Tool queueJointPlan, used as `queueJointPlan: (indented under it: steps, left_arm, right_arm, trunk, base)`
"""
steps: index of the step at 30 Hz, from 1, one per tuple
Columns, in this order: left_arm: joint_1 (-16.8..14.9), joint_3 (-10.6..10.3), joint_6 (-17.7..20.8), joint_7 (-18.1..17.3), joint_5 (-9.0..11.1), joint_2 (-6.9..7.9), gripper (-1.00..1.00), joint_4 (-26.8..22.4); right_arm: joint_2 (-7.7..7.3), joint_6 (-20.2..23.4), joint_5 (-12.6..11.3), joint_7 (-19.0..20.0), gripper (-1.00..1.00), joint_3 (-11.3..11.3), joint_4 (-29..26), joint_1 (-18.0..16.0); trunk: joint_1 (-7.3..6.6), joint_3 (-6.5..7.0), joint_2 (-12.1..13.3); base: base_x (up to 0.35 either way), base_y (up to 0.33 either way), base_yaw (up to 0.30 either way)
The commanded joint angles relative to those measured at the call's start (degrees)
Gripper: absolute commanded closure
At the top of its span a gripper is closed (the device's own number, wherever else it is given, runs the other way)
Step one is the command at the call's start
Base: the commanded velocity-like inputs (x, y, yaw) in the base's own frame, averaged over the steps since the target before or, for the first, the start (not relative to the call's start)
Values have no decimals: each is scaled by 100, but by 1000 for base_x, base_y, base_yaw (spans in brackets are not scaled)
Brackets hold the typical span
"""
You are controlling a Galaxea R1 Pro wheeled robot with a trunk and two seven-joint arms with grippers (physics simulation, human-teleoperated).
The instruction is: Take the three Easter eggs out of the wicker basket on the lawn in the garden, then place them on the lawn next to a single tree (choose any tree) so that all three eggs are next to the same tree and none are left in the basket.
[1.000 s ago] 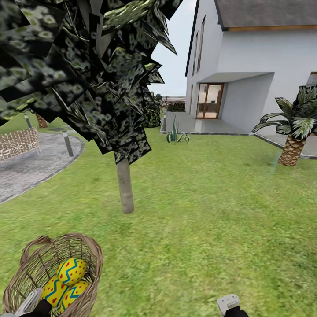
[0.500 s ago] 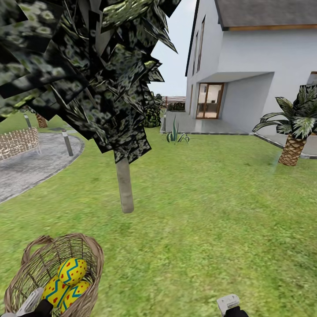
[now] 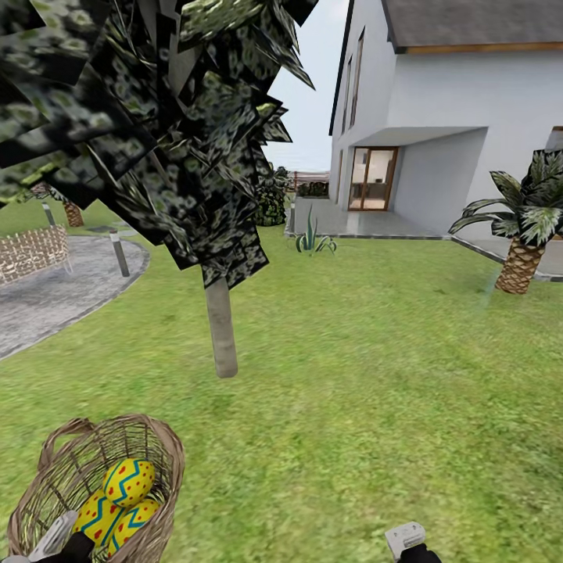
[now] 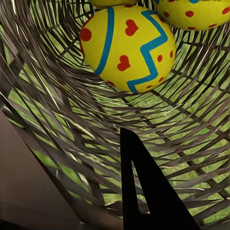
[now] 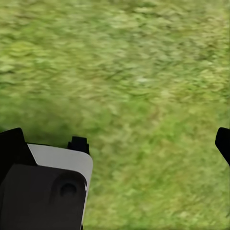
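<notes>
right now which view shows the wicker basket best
The head view: most of the wicker basket is in view as it sits on the lawn with all three Easter eggs inside. The left wrist view shows its woven wall and eggs up close; the right wrist view shows grass.

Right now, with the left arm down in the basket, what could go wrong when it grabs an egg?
The three Easter eggs lie piled against each other in the wicker basket, so closing on one may push or roll the others. The left gripper sits close to the woven wall, where a finger could snag the wicker and tip the basket. Carrying an egg to the tree, the low leaves may block the head view.
</notes>
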Motion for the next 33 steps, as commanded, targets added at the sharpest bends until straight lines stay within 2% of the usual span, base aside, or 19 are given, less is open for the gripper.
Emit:
queueJointPlan:
  steps: [1,33]
  left_arm:
    - [-6,12,18,47,98,-2,100,-11]
    - [-6,20,23,47,98,7,100,-11]
  right_arm:
    - [-6,34,35,-1,-100,22,-7,-4]
    - [-1,34,40,-1,-100,40,0,-4]
  trunk:
    - [24,-27,-49]
    - [727,-602,-1333]
  base:
    - [0,0,0]
    - [0,0,0]
